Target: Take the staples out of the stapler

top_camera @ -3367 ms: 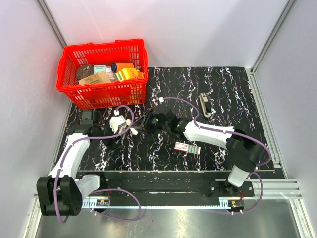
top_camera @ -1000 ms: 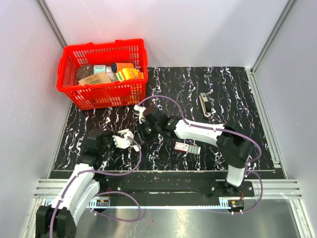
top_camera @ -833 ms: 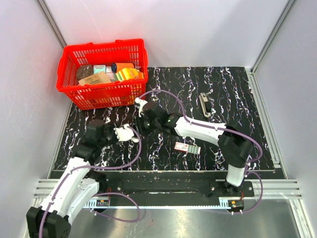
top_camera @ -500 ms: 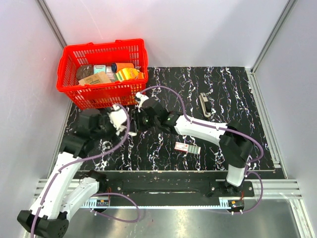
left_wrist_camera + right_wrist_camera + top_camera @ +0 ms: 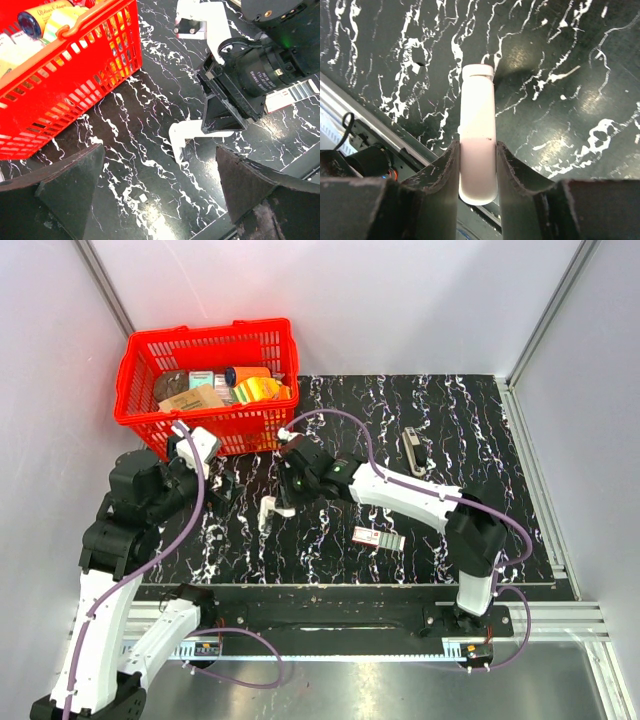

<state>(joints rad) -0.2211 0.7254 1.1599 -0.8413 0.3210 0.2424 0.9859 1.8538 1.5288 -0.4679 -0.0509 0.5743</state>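
Currently the right gripper (image 5: 477, 145) is clamped on the stapler (image 5: 478, 100). Its slim white body sits squarely between the two dark fingers (image 5: 440, 175) and sticks out well past their tips, above the black marbled table (image 5: 470, 510). From the left wrist camera the projecting part looks bent, with a short leg pointing down toward the table; whether that leg touches the surface cannot be told. The left gripper (image 5: 160, 149) hangs raised near the red basket (image 5: 205, 335), its own fingers spread wide apart and holding nothing. The stapler lies ahead of them, in line with the gap and clear of both. In the overhead view a red-and-white box (image 5: 378, 537) lies flat on the table to the right of the held stapler, near it but apart.
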